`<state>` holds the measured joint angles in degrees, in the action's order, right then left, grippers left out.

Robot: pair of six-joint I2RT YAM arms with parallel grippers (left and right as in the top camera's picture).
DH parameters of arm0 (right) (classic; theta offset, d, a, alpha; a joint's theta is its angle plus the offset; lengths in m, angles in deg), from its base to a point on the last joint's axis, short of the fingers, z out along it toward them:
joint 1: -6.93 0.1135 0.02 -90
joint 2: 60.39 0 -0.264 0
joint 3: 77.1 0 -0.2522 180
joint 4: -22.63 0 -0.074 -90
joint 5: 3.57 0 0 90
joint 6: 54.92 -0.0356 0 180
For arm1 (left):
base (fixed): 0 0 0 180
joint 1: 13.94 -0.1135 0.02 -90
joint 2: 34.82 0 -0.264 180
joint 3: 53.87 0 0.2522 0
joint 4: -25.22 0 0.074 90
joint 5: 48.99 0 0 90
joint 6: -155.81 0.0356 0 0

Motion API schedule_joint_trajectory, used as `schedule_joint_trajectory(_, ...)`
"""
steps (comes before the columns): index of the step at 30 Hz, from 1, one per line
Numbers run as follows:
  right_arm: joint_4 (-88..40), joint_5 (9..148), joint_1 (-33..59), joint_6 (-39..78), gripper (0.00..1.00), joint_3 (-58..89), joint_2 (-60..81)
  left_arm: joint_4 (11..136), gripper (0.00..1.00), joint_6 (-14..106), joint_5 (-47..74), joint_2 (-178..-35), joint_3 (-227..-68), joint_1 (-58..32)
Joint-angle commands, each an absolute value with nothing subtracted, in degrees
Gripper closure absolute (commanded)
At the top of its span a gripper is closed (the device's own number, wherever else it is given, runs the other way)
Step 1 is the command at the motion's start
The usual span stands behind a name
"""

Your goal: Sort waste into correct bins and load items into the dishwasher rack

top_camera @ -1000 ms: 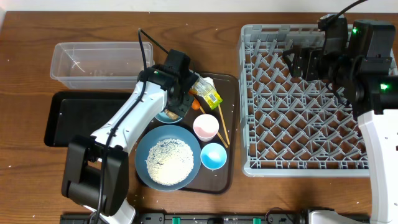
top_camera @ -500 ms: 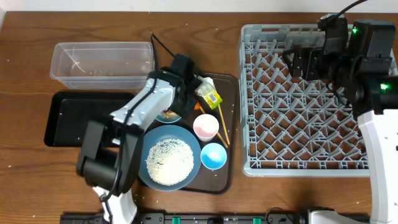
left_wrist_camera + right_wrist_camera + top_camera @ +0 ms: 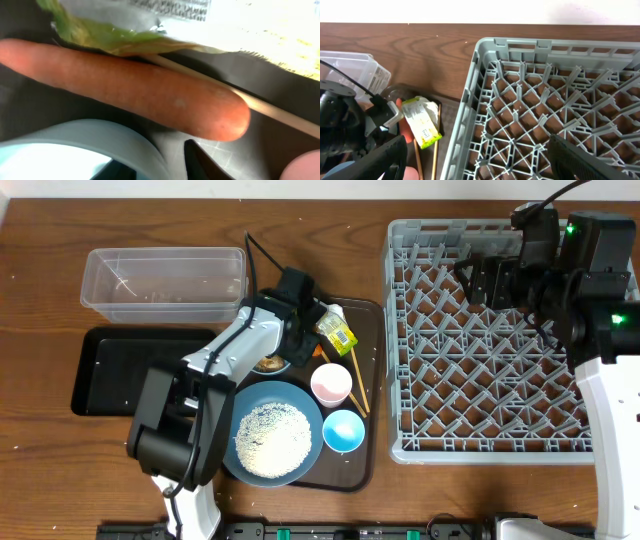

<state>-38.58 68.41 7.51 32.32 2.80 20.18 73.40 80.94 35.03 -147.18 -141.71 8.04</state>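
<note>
My left gripper (image 3: 300,340) is closing, low over the brown serving tray (image 3: 365,455). In the left wrist view its fingers (image 3: 160,167) straddle the rim of the small light-blue bowl (image 3: 100,137), just short of the orange carrot (image 3: 140,95). The green-yellow wrapper (image 3: 336,330) lies beyond the carrot (image 3: 318,350), touching it. The small bowl (image 3: 270,365) holds a brown lump. The chopsticks (image 3: 356,380), pink cup (image 3: 331,383), light-blue cup (image 3: 343,430) and blue plate with rice (image 3: 270,433) sit on the tray. My right gripper (image 3: 487,165) is open and empty above the grey rack (image 3: 480,350).
The clear tub (image 3: 165,283) stands at the back left, with the black tray (image 3: 120,370) in front of it. The left arm reaches over the black tray's right end. The rack (image 3: 545,100) holds nothing.
My left arm has swung a little to the right and its gripper has come closer to the carrot. The right arm has not moved.
</note>
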Motion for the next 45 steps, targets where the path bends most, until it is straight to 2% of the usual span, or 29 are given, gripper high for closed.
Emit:
schedule_joint_trajectory(1,-38.77,68.65,7.12,32.14,0.17,1.77,20.64,73.53,0.79,81.38,35.32,-148.84,-140.93,8.15)
schedule_joint_trajectory(3,-38.75,68.65,7.12,32.14,0.17,1.77,20.64,73.55,0.92,81.36,35.32,-148.77,-140.97,8.15)
schedule_joint_trajectory(4,-38.75,68.65,7.12,32.14,0.17,1.77,20.64,73.57,0.94,81.36,35.34,-148.73,-141.01,8.15)
schedule_joint_trajectory(11,-38.71,68.65,7.12,32.16,0.17,1.77,20.64,77.20,0.94,76.09,35.86,-143.88,-143.46,8.17)
schedule_joint_trajectory(19,-38.77,68.65,7.12,32.16,0.17,1.77,20.64,80.74,0.94,71.26,30.97,-130.54,-146.72,7.80)
schedule_joint_trajectory(26,-38.75,68.65,7.12,32.16,0.17,1.77,20.64,83.91,0.94,63.44,30.95,-121.08,-146.72,3.97)
schedule_joint_trajectory(29,-38.75,68.65,7.12,32.16,0.17,1.77,20.64,86.71,0.94,60.40,30.68,-119.07,-146.72,0.12)
schedule_joint_trajectory(34,-38.77,68.65,7.12,32.16,0.17,1.77,20.64,90.86,0.94,60.38,23.06,-118.72,-145.85,-9.10)
schedule_joint_trajectory(45,-39.67,68.65,7.12,32.16,0.17,1.77,20.64,91.06,0.94,69.73,-4.16,-121.47,-143.48,-33.38)
